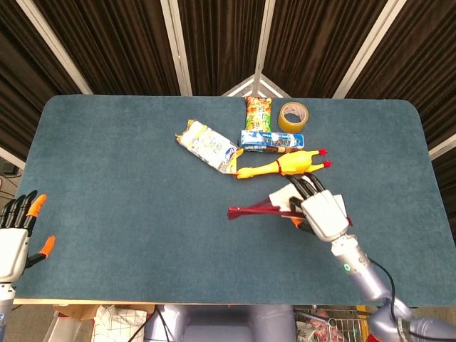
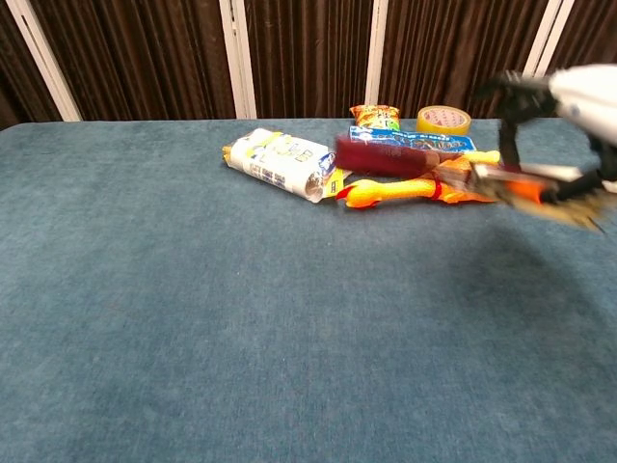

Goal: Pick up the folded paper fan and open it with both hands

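The blue felt table carries everything here, and its near half at six o'clock is the room the two hands have to meet in. At the table's twelve o'clock sits a cluster well apart from that space: a white snack bag, a rubber chicken, a blue packet, an orange snack pouch and a roll of tape.

The right hand is at about four o'clock from the table's centre, raised off the felt and grasping the paper fan. The fan looks nearly closed, its dark red ribs pointing toward nine o'clock and the white paper end bunched under the fingers; the chest view is motion-blurred, so the exact grip cannot be read. The left hand waits at the table's eight o'clock edge, released, fingers spread, holding nothing, and well apart from the fan.

The lift seems done; the opening is still ahead. To do it well, I would hold the fan level and steady with the ribs kept toward the left, bring it toward the middle near edge, and let the left hand come across to take the outermost rib. The right hand should grip only one guard, not the whole bundle, or the leaves will not spread. Pulling too sharply could tear the paper.
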Robot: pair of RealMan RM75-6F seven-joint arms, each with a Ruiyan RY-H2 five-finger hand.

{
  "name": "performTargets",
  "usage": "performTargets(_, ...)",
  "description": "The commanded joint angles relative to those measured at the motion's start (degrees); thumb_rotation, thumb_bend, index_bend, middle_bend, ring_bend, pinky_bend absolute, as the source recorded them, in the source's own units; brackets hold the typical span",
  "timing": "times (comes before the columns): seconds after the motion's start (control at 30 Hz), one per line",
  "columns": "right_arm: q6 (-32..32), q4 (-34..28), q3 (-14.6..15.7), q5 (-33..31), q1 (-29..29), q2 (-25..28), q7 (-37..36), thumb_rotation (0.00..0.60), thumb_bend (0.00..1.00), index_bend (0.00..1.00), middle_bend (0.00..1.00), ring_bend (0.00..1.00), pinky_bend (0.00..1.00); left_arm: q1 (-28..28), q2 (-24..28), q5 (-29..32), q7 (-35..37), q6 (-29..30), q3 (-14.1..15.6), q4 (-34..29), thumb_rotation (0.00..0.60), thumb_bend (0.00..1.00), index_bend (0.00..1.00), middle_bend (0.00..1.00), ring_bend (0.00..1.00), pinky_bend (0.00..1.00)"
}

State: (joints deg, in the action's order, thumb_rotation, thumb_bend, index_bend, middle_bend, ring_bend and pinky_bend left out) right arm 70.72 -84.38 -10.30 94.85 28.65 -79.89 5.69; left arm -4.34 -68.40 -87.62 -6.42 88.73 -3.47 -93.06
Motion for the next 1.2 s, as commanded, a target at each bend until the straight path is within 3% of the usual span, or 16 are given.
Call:
performTargets(0.03,-4.27,-0.57,-2.81,-2.16,3.62,1.99,0.66,0.600,0.51,0.70,0.16,0.22,0.14,-0.63,-0.42,0.66,1.26,-1.03,-0.38,0.81,0.600,0.46,0.07,0.00,0.00,0.00)
performTargets(0.23,-10.80,-4.64,-7.18,-8.09,8.47,5.64,3.94,0.600,0.51,0.70,0.16,0.22,0.14,-1.68,-2.17,0.38,4.78,-1.23,-1.22,2.97,0.600,0.46,0.08,0.00,0.00,0.00)
performTargets(0.53,-16.36,-14.15,-10.13,-12.27,14.86,7.33,9.46,0.600,0.51,0.71,0.16,0.22,0.15,-3.90,-3.07,-1.98,11.70,-3.50,-0.55,4.72,0.600,0.45,0.08,0.00,0.00,0.00)
performTargets(0.87,-21.06,-21.56,-11.21,-17.70,23.14,2.30,16.59,0.600,0.51,0.72,0.16,0.22,0.15,-7.73,-3.07,-2.61,18.39,-7.01,-1.62,5.00,0.600,0.44,0.07,0.00,0.00,0.00)
performTargets(1.2,-21.17,-23.65,-10.36,-21.27,29.54,-5.90,23.38,0.600,0.51,0.72,0.16,0.22,0.15,-11.21,-3.42,-4.56,22.85,-8.96,-2.05,2.81,0.600,0.41,0.07,0.00,0.00,0.00)
